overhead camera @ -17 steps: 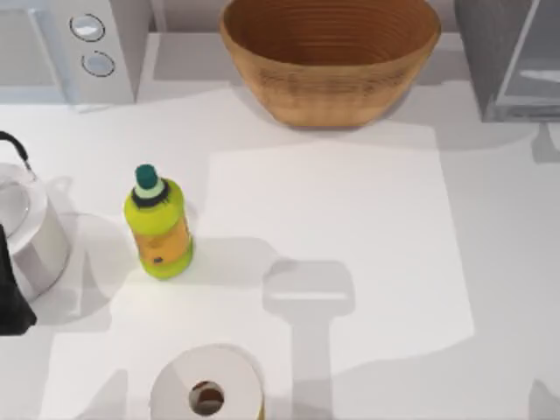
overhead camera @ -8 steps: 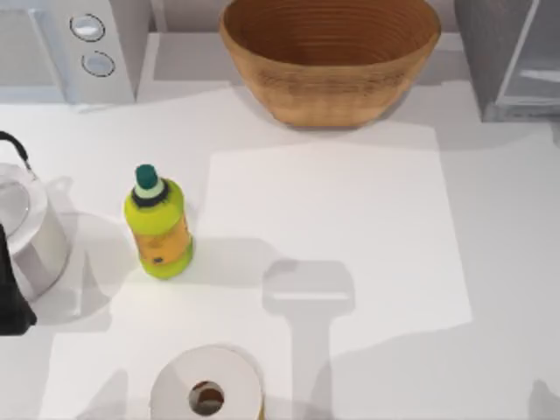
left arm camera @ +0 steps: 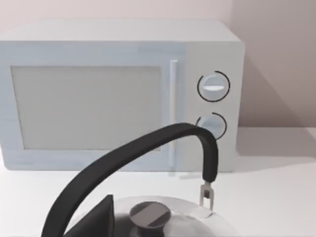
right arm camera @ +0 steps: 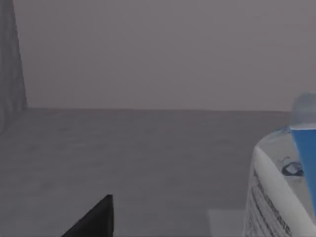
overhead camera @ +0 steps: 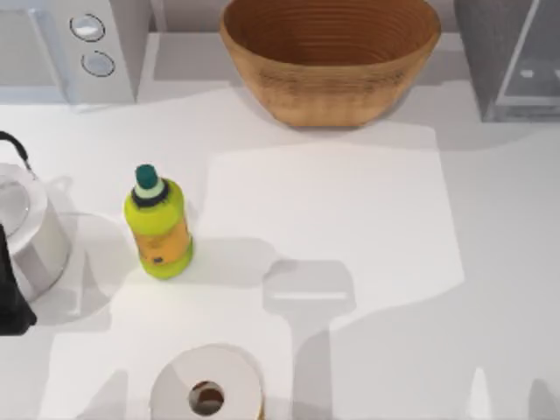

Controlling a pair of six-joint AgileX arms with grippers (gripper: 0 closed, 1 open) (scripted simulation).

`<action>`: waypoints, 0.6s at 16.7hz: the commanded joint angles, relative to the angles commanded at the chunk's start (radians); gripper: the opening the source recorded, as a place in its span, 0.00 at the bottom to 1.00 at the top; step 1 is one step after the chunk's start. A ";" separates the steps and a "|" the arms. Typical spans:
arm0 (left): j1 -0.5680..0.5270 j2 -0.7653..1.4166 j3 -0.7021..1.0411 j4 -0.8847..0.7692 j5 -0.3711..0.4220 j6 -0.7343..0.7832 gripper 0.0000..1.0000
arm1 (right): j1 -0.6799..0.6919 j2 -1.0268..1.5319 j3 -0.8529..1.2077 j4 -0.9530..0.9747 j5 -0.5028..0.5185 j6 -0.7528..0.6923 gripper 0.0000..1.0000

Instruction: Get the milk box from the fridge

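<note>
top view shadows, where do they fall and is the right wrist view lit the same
Top view: soft grey shadows cross the table, one long-handled shape right of the yellow-green bottle, which also casts one rightward. Right wrist view: dim, even grey, the milk box the one bright thing. Left wrist view: bright, microwave evenly lit.

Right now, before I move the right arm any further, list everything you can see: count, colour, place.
Milk box: one, white with blue top, inside a grey compartment, close to the right wrist camera.
Fridge: one, speckled dark grey with pale front, table's far right corner.
Basket: one, brown woven, far middle.
Microwave: one, white with two dials, far left corner.
Bottle: one, yellow-green with dark green cap, upright, left of centre.
Kettle: one, silver with black handle, left edge.
Paper roll: one, white, near edge.
Table: one, white.
Left arm: black, parked at the left edge beside the kettle.
</note>
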 joint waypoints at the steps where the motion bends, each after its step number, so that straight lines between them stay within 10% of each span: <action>1: 0.000 0.000 0.000 0.000 0.000 0.000 1.00 | -0.005 0.012 0.031 -0.018 -0.005 0.000 1.00; 8: 0.000 0.000 0.000 0.000 0.000 0.000 1.00 | -0.050 0.047 0.103 -0.053 -0.051 0.000 1.00; 10: 0.000 0.000 0.000 0.000 0.000 0.000 1.00 | -0.050 0.047 0.103 -0.053 -0.051 0.000 0.85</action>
